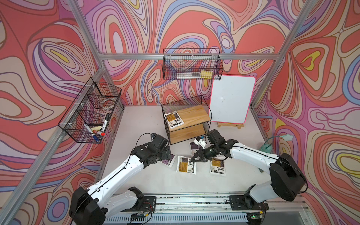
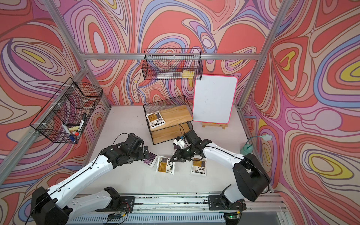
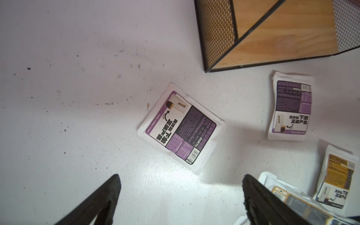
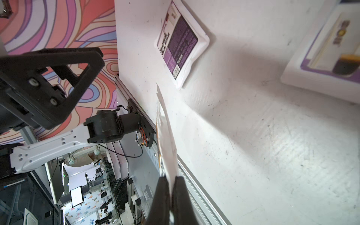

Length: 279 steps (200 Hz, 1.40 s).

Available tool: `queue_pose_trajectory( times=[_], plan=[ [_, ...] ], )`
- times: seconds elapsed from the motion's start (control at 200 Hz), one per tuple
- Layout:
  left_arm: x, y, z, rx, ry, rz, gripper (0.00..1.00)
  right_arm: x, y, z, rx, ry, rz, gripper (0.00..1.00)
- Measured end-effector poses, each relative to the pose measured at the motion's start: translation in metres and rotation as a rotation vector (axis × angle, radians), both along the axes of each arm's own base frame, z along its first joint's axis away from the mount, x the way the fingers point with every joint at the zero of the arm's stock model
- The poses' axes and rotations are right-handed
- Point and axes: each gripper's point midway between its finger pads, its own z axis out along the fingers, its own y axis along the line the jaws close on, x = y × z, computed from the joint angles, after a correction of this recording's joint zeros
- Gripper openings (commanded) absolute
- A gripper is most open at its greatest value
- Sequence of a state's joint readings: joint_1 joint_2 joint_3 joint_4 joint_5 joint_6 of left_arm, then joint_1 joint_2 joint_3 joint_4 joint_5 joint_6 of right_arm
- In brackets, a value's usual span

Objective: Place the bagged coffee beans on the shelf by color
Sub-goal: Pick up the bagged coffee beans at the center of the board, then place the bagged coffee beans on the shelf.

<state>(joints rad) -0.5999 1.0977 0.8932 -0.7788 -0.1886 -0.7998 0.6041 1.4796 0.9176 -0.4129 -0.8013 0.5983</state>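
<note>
As the right gripper clamps its jaws tight on one edge of a yellow-orange pouch, which shows edge-on between the closed fingers in the right wrist view, the left gripper hangs with its jaws spread wide and holds nothing, above a purple pouch that lies flat, label up, on the white table. In both top views the yellow-orange pouch sits toward the front middle of the table. It is between the purple pouch under the left gripper and a second yellow-orange pouch, which lies flat and partly beneath the right arm. Whether the far edge of the gripped pouch touches the table cannot be told. A second purple pouch lies on the table just in front of the shelf, and in the top views the right wrist partly covers it. The shelf, a black wire frame with mesh sides and two wooden boards, stands at the back middle of the table, just beside a pink-edged whiteboard on a small wooden easel. A third yellow-orange pouch lies flat at the left end of the shelf's upper board, above the lower board.
</note>
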Motion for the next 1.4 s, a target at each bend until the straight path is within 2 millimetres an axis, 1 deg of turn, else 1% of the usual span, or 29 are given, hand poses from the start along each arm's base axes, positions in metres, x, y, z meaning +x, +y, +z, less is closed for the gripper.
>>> queue_pose_trajectory(
  times=[0.155, 0.235, 0.32, 0.446, 0.596, 0.711, 0.811, 0.871, 0.946, 1.011, 1.081, 1.172, 1.237, 1.342, 1.397],
  plan=[
    [0.015, -0.001, 0.029, -0.016, -0.073, 0.003, 0.99, 0.034, -0.004, 0.038, 0.062, -0.074, -0.073, 0.0],
    [0.022, 0.001, 0.041, -0.017, -0.101, 0.007, 0.99, 0.053, -0.01, 0.057, 0.098, -0.108, -0.124, 0.0],
    [0.032, 0.002, 0.051, -0.011, -0.121, 0.011, 0.99, 0.073, -0.017, 0.072, 0.129, -0.142, -0.179, 0.0],
    [0.048, 0.004, 0.064, 0.0, -0.142, 0.011, 0.99, 0.095, -0.024, 0.091, 0.168, -0.18, -0.244, 0.0],
    [0.07, 0.008, 0.087, -0.014, -0.199, 0.031, 0.99, 0.119, -0.028, 0.114, 0.211, -0.238, -0.321, 0.0],
    [0.089, 0.011, 0.107, -0.037, -0.251, 0.05, 0.99, 0.138, -0.029, 0.127, 0.232, -0.271, -0.385, 0.0],
    [0.108, 0.01, 0.124, -0.056, -0.291, 0.056, 0.99, 0.161, -0.031, 0.135, 0.236, -0.301, -0.452, 0.0],
    [0.118, 0.009, 0.131, -0.064, -0.31, 0.054, 0.99, 0.175, -0.033, 0.138, 0.226, -0.318, -0.496, 0.0],
    [0.126, 0.008, 0.134, -0.068, -0.321, 0.049, 0.99, 0.192, -0.036, 0.142, 0.213, -0.34, -0.553, 0.0],
    [0.129, 0.007, 0.13, -0.067, -0.312, 0.041, 0.99, 0.207, -0.039, 0.143, 0.202, -0.357, -0.602, 0.0],
    [0.131, 0.006, 0.126, -0.066, -0.299, 0.033, 0.99, 0.22, -0.042, 0.141, 0.189, -0.365, -0.648, 0.0],
    [0.131, 0.005, 0.125, -0.069, -0.294, 0.025, 0.99, 0.235, -0.044, 0.131, 0.17, -0.359, -0.697, 0.0],
    [0.131, 0.005, 0.124, -0.07, -0.292, 0.02, 0.99, 0.244, -0.045, 0.118, 0.152, -0.342, -0.725, 0.0],
    [0.129, 0.004, 0.12, -0.071, -0.281, 0.015, 0.99, 0.255, -0.045, 0.099, 0.124, -0.314, -0.755, 0.0],
    [0.128, 0.004, 0.116, -0.07, -0.273, 0.015, 0.99, 0.259, -0.045, 0.093, 0.115, -0.306, -0.767, 0.0]
  ],
)
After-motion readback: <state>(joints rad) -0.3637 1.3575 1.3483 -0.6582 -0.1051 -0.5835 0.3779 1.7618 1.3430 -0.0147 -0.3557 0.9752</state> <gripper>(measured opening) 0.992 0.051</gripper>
